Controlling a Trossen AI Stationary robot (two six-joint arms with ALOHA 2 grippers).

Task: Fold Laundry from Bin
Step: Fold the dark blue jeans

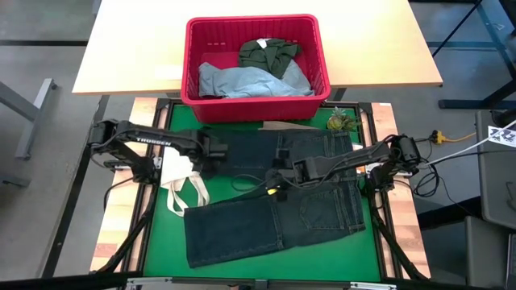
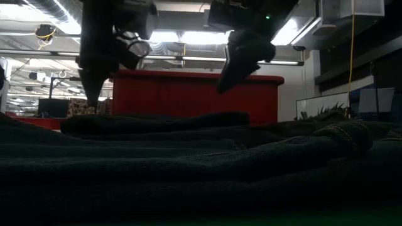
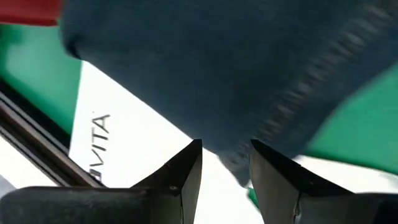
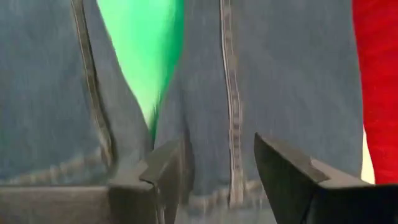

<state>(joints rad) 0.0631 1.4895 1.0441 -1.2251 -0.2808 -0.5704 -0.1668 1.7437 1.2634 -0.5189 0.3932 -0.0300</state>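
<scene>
Dark jeans (image 1: 274,205): they lie flat on the green mat (image 1: 161,242), in the middle of the desk (image 1: 121,234). They are spread like a sideways V. The waist part is at about 3 o'clock. One leg runs long from there toward 9 o'clock, near the top of the mat. The other leg runs long toward 8 o'clock, down to the near-left side of the mat.

Red bin (image 1: 256,55): it sits at 12 o'clock, past the mat, on a pale table (image 1: 129,48). Its long side goes from 9 o'clock to 3 o'clock.

Clothes in the bin: light blue jeans (image 1: 250,80) lie low in it, and a dark green piece (image 1: 268,53) sits on top toward 1 o'clock.

White tote bag (image 1: 179,179): it lies at 9 o'clock on the mat, touching the left end of the upper jeans leg. Its straps loop toward 7 o'clock.

Left end effector (image 3: 225,180): it is at 9 o'clock, just over the end of the upper leg and the bag. Its fingers (image 3: 186,171) stand a little apart, and dark cloth shows in the gap between them. It is hard to tell if they pinch it.

Right end effector (image 4: 214,174): it is near the middle of the jeans, by the crotch. Its fingers (image 4: 283,165) stand apart over a seam, and nothing is held.

Small green thing (image 1: 340,122): it sits at 2 o'clock on the mat's far corner.
</scene>
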